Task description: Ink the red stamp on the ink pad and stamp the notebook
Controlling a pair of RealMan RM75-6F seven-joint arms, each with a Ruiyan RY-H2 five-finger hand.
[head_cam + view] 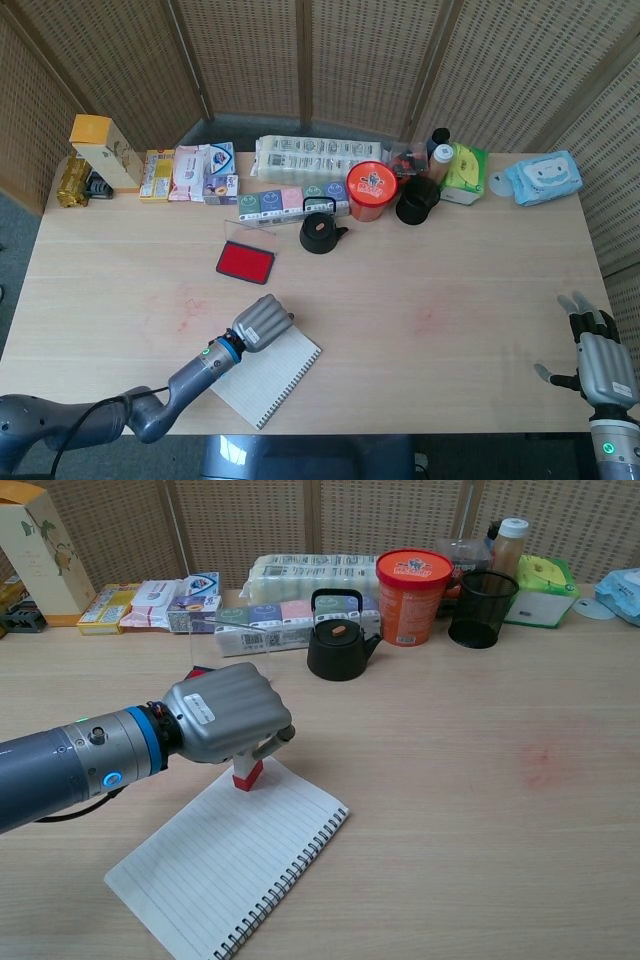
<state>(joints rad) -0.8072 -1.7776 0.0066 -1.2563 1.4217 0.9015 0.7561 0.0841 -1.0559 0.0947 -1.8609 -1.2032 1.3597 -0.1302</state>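
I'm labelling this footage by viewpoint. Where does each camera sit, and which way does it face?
Head view: high above the near table edge, looking steeply down on the whole table; shows the left robot hand on its arm and the right robot hand at the lower right.
Chest view: low, facing across the table toward the wicker screen; shows only the left robot hand gripping the red stamp.
Shared: notebook, left robot hand, black kettle, red tub.
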